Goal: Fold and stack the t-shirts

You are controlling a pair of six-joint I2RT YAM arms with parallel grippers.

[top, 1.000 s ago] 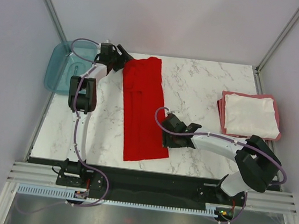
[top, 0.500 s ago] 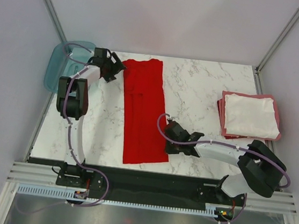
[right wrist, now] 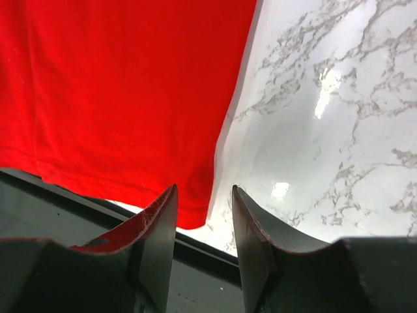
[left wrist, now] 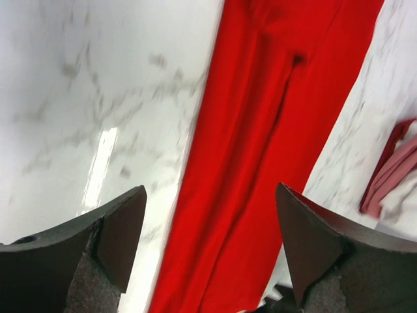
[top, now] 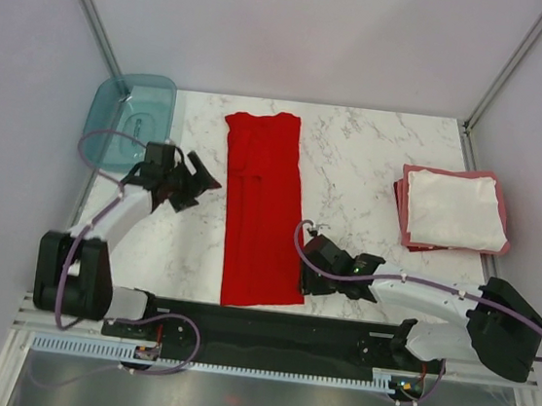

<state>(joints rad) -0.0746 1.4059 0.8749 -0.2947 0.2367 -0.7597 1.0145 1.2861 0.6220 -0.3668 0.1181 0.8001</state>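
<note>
- marble table [top: 373,166] carries all three shirts; both arms reach over it from the near edge.
- red shirt [top: 260,212], folded into a long narrow strip, lies flat left of centre and runs from the far side to the near edge.
- pink shirt [top: 451,173], folded, sits at the right side, well apart from the red one.
- white shirt [top: 456,209], folded, is stacked on the pink shirt, whose border shows around it.
- teal tub [top: 129,118] stands at the far left corner.
- left gripper [left wrist: 210,228] hangs over bare marble just left of the red shirt, jaws spread wide, nothing between them.
- right gripper [right wrist: 203,222] is low at the red shirt's near right corner, jaws parted by a narrow gap over the cloth's edge, and nothing looks pinched.
</note>
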